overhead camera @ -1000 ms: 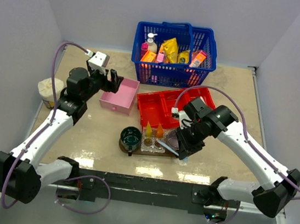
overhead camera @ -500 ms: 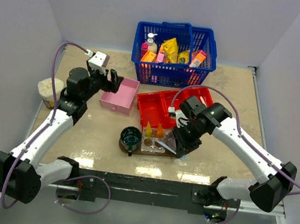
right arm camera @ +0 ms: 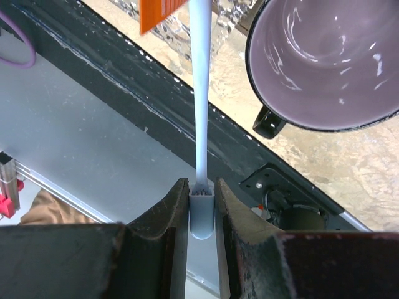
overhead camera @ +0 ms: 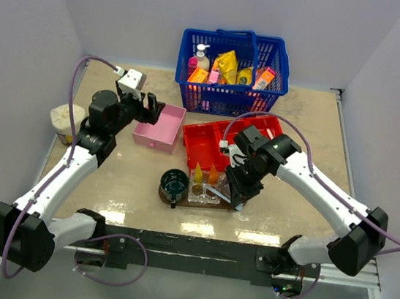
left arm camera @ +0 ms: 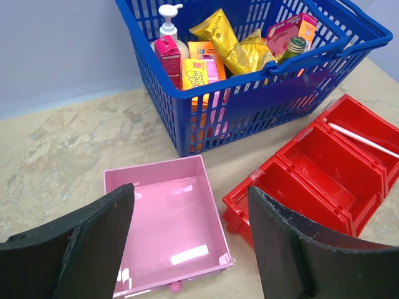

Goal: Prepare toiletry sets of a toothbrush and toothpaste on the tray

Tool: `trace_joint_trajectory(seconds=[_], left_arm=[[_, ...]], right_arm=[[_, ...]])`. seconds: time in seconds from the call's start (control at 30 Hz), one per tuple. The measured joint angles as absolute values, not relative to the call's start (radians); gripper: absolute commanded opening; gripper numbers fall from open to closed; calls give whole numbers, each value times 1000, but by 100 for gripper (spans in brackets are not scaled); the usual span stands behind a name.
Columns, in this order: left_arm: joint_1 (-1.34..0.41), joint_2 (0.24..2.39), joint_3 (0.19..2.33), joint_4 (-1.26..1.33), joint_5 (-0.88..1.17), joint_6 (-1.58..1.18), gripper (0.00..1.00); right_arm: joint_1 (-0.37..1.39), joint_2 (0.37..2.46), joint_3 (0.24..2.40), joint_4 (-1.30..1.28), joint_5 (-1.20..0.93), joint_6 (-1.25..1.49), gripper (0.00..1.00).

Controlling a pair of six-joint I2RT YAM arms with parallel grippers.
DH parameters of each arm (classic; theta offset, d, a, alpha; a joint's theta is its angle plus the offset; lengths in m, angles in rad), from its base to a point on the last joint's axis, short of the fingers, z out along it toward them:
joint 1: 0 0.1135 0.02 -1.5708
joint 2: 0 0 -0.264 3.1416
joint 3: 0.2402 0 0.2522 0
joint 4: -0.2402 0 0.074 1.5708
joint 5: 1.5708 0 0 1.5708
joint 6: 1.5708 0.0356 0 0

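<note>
While my right pincer (right arm camera: 201,212) clamps the slim white toothbrush (right arm camera: 202,93) by its head, the shaft runs straight out from my fingers, lengthwise over the dark brown wooden tray (overhead camera: 204,202).

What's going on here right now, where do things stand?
The right tool is shut on a white toothbrush, holding it by one end at the tray, beside the two orange-yellow toothpaste tubes already on it. Whether the brush touches the tray, I can't tell. The second toothbrush lies in the red bin. The left tool hangs open and empty above the pink box.
</note>
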State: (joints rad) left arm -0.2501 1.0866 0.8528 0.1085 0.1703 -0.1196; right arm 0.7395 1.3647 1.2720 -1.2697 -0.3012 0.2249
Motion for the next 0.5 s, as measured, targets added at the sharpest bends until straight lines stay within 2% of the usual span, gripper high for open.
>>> trace_joint_trajectory(seconds=[0.23,0.5], left_arm=[[-250,1087,853,109,178,-120,77],[-250,1087,853,109,179,-120,77]], right_arm=[[739,1391,1283,-1263,-301,223,0],[740,1408,1292,-1261,-300,223,7]])
